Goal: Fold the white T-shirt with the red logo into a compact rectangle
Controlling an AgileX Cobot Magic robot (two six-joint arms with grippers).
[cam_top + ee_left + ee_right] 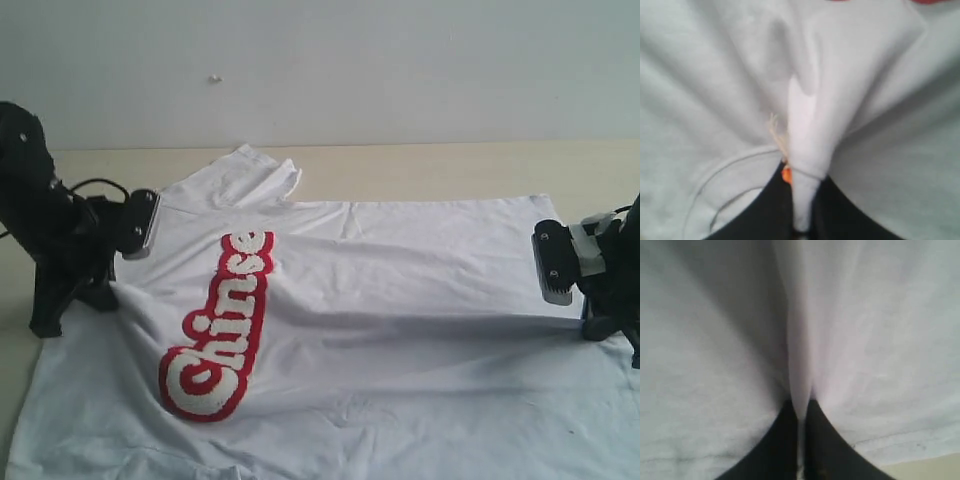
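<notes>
Nearest the exterior camera, the white T-shirt (400, 330) is lying chest up and spread wide over the counter (450, 165), its near edge running out of the bottom of the view. The red logo (220, 330) is sitting on the left half of the cloth, its fuzzy white letters running from the near side toward the far side and tilting slightly rightward. Further back, my left hand (804, 180) is clenching a narrow fold of the shirt at its left edge; the fold is standing up between the two black fingers (765, 215), and a small orange tag (786, 174) with some frayed threads is showing just beside the pinch. A curved seam is arcing across the cloth next to it. At about the same depth on the opposite side, my right hand (801, 405) is gripping a fold at the shirt's right edge, both fingers pressing tight on the fabric. A long raised crease is running across the cloth toward that hand. Beyond both hands, a bunched part of the shirt is lifting off the counter left of centre. A strip of bare tan counter is showing behind it, and a pale wall (350, 70) is closing off the back.
</notes>
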